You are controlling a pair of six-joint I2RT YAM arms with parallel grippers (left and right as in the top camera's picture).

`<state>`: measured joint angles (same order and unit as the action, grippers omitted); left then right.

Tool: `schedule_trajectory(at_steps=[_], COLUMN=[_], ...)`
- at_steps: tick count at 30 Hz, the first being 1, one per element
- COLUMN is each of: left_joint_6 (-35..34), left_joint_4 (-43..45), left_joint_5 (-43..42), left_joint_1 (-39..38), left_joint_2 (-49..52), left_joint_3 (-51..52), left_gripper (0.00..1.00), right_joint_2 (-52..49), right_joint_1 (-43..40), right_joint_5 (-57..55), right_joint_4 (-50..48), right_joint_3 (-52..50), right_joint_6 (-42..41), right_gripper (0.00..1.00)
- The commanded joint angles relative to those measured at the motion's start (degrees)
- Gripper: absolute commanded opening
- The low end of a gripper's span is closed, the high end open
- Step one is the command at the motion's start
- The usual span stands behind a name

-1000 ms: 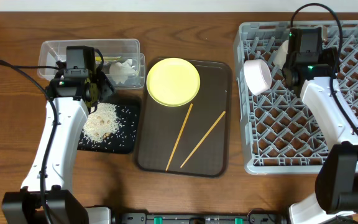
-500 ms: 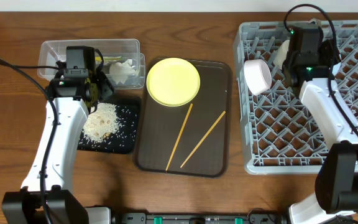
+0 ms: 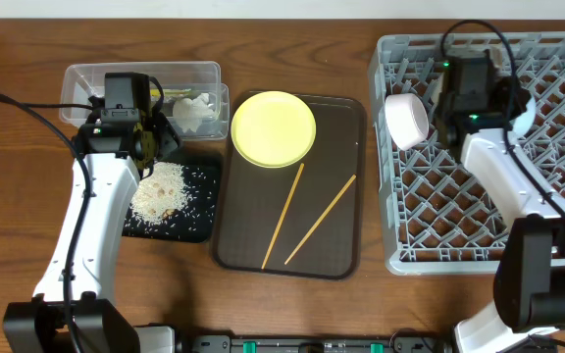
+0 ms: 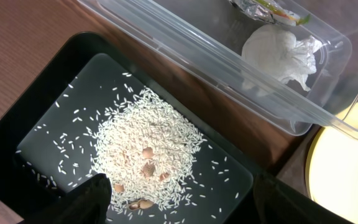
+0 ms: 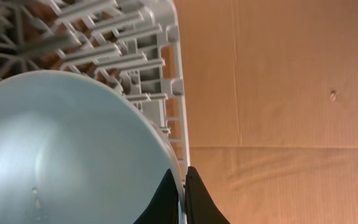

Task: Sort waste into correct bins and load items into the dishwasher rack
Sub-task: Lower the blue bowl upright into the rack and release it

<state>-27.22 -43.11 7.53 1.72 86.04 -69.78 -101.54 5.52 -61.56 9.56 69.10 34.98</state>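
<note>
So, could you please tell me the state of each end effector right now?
Left end effector: open, holding nothing.
Right end effector: closed on the light-blue bowl rim.

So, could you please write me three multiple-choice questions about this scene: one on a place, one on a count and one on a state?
1. Where does the loose rice lie?
A. in the black tray
B. in the clear tub
C. on the yellow plate

2. How many chopsticks lie on the brown tray?
A. one
B. two
C. four

3. In what state is the right claw?
A. wide open and empty
B. shut on the rim of the light-blue bowl
C. shut on a chopstick

Answers:
1 A, the left wrist view shows the grains heaped on the black floor.
2 B, the overhead view shows two thin sticks on it.
3 B, the right wrist view shows it pinching the bowl's rim.
</note>
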Motion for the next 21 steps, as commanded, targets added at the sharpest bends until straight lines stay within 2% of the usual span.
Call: schedule_trajectory(at_steps=[1,10,12,15,17,19,21], left_joint_6=[-0.26,-0.26,-0.26,-0.26,-0.26,-0.26,-0.26], left_joint_4=[-0.13,-0.35,-0.35,-0.35,-0.33,-0.33,-0.33], left_joint_5=[0.92,0.92,0.92,0.92,0.92,0.92,0.92], left_joint_1=[0.15,0.15,0.15,0.15,0.15,0.15,0.15], left_joint_2=[-0.11,-0.11,-0.11,-0.11,-0.11,-0.11,-0.11], left_joint_3=[0.57,0.57,0.57,0.57,0.57,0.57,0.57], left_gripper=[0.76,0.76,0.76,0.76,0.76,0.76,0.76], right_joint_2=[-1.49,-1.57,-1.57,-1.57,-1.55,-1.55,-1.53], right_joint_1=[3.21,6.21,7.19,9.14,10.10,10.95,11.34], right_joint_5=[0.68,0.76,1.60,3.21,5.77,7.32,7.61], right_joint_4=[0.31,0.79,2.16,5.53,7.85,8.90,9.09], right_joint_3=[-1.07,-1.09,-1.09,-1.09,-1.09,-1.09,-1.07], right_joint_6=[-2.01,-2.03,-3.58,-9.99,-13.11,-16.92,-20.04], right_gripper=[0.01,0.01,0.04,0.29,0.41,0.56,0.66])
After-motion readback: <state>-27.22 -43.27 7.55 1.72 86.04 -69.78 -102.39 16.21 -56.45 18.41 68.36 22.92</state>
